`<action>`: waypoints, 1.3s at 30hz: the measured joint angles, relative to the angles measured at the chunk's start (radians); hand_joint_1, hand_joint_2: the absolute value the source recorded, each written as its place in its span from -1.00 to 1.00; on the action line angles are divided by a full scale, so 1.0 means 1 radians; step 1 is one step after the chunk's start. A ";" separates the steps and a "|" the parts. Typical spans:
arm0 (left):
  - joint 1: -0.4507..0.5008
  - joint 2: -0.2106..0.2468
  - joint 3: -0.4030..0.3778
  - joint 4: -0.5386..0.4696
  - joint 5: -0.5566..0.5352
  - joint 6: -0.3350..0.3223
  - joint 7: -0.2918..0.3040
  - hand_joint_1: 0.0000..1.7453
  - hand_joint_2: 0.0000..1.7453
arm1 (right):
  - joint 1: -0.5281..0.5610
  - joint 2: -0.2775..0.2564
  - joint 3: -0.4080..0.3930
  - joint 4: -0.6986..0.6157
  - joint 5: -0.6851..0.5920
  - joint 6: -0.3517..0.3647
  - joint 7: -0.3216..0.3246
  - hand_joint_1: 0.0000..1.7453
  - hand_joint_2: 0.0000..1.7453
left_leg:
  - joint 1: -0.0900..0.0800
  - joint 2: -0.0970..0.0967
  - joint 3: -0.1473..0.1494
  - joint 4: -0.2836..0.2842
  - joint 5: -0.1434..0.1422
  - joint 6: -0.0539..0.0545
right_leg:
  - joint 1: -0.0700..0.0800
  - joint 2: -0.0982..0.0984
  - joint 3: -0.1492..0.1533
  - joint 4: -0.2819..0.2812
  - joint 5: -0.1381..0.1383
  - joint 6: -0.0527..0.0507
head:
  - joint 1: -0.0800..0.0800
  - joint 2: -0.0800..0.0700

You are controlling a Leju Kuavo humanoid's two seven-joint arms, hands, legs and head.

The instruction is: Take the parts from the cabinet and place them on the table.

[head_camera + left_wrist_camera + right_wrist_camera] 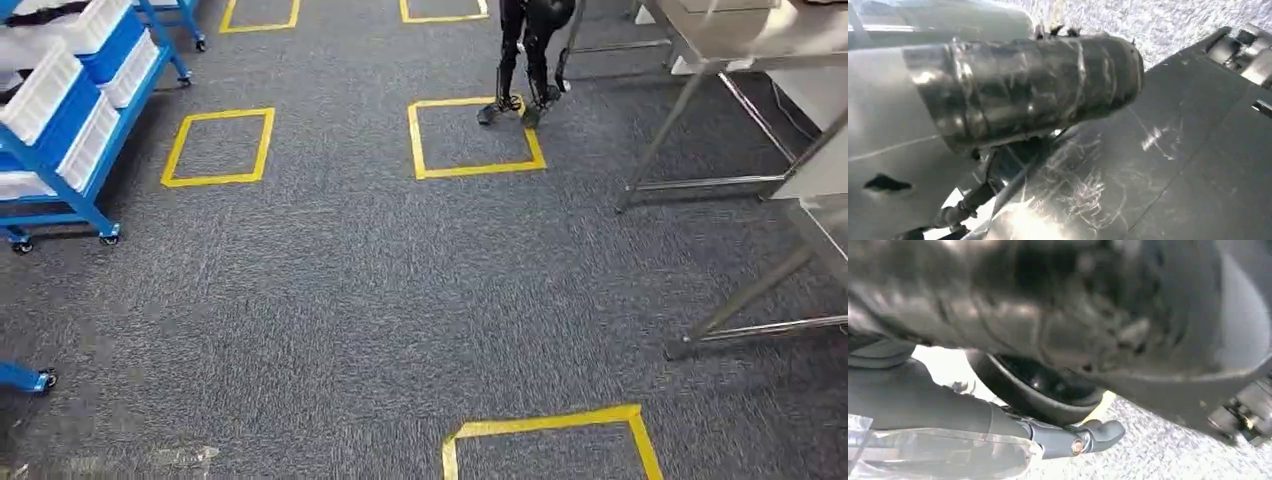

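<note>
At the left edge of the head view stood the cabinet [60,150], a blue metal frame on small black castors [108,238]. Its tilted shelves carried white and blue plastic bins [40,90], rectangular and open-topped. Contents of the bins could not be made out, so no parts could be located.

At the right edge stood the table [720,45], with a flat steel top on slim, shiny tubular legs, well apart from the cabinet. Between them lay grey, coarse-textured carpet [330,300], marked with squares of yellow tape [474,170]. Two dark legs [525,60] stood on the far square's corner.

In the left wrist view, the left hand [1023,90] appeared as a rounded grey cover under glossy, wrinkled film. Its fingers were not discernible, so its state could not be told.

In the blurred right wrist view, the right hand [1073,440] showed one dark finger with a brass-coloured pin, above the carpet. Its state could not be told either.
</note>
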 joint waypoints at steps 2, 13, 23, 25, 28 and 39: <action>0.004 0.000 -0.002 0.000 0.000 0.004 -0.004 -1.00 -1.00 | -0.004 0.000 0.001 0.000 -0.002 0.006 0.000 -1.00 -1.00 | 0.002 -0.026 -0.001 -0.008 0.002 0.011 | 0.003 -0.024 0.010 -0.005 -0.004 0.010 | -0.002 0.000; 0.002 -0.003 -0.006 0.000 0.030 0.032 -0.008 -1.00 -1.00 | -0.005 -0.002 0.008 0.000 -0.005 0.015 -0.029 -1.00 -1.00 | 0.017 -0.162 0.013 -0.007 0.000 0.023 | -0.015 0.195 -0.038 0.037 0.019 0.015 | 0.009 0.000; 0.000 -0.004 -0.005 0.000 0.038 0.055 -0.022 -1.00 -1.00 | 0.003 0.000 0.012 0.002 -0.053 -0.007 -0.026 -1.00 -1.00 | 0.024 -0.073 -0.151 0.285 -0.119 -0.032 | -0.013 0.083 -0.016 -0.002 0.019 -0.021 | -0.009 0.000; 0.000 -0.003 -0.005 0.000 0.038 0.055 -0.023 -1.00 -1.00 | 0.003 0.000 0.012 0.003 -0.055 -0.007 -0.023 -1.00 -1.00 | 0.027 -0.068 -0.136 0.254 -0.076 -0.035 | -0.014 0.056 -0.010 -0.002 0.014 -0.020 | -0.010 0.000; 0.004 -0.004 -0.005 0.000 0.037 0.056 -0.023 -1.00 -1.00 | 0.002 0.000 0.012 0.003 -0.058 -0.008 -0.020 -1.00 -1.00 | 0.026 -0.006 -0.011 0.011 0.020 -0.028 | -0.013 0.026 0.007 -0.003 0.002 -0.011 | -0.010 0.000; 0.005 -0.019 -0.005 0.000 0.018 0.074 -0.021 -1.00 -1.00 | -0.004 -0.003 0.012 0.005 -0.078 -0.020 -0.012 -1.00 -1.00 | 0.021 -0.097 0.008 -0.018 0.016 0.027 | -0.007 0.097 -0.141 0.299 -0.130 0.024 | 0.003 0.000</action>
